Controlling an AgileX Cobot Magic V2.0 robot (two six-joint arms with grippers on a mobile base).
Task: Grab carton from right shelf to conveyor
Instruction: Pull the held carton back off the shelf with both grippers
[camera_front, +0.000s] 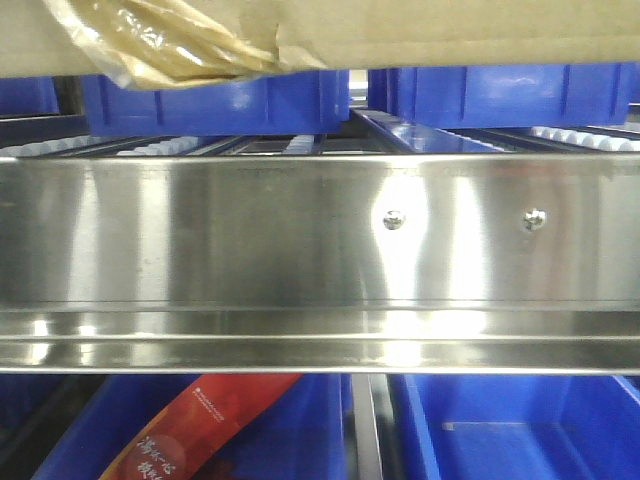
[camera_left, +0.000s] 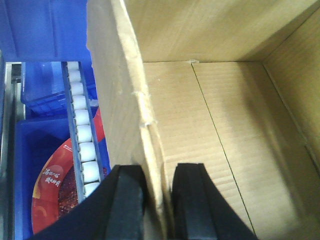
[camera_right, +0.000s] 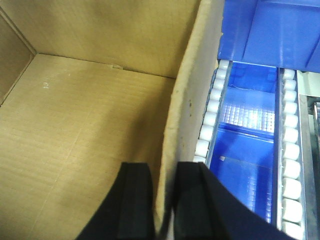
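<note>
The right shelf (camera_front: 320, 260) fills most of the front view as a wide, mirror-bright steel rail running from edge to edge. The carton (camera_left: 225, 125) is located at the shelf, above that rail; in the front view only its lower edge is seen along the top of the picture, in front of the upper blue bins (camera_front: 220, 100). It cannot be determined whether its base rests on the rollers. The carton is open at the top, and its bare corrugated floor and inner walls are seen in both wrist views. Further blue bins (camera_front: 520, 430) are seen on the level below the rail. White roller tracks (camera_right: 212, 115) run beside the carton's right wall, and one more track (camera_left: 82, 135) runs beside the left wall. The left gripper (camera_left: 159, 172) is closed on the carton's left wall — one black finger inside, one outside. The right gripper (camera_right: 165, 170) is clamped on the right wall in the same manner. A red printed packet (camera_front: 200, 430) lies in a lower bin. A ragged strip of glossy yellowish tape (camera_front: 170, 45) hangs from the carton's lower edge. Two round screw heads (camera_front: 394, 218) are set in the rail, right of centre.
</note>
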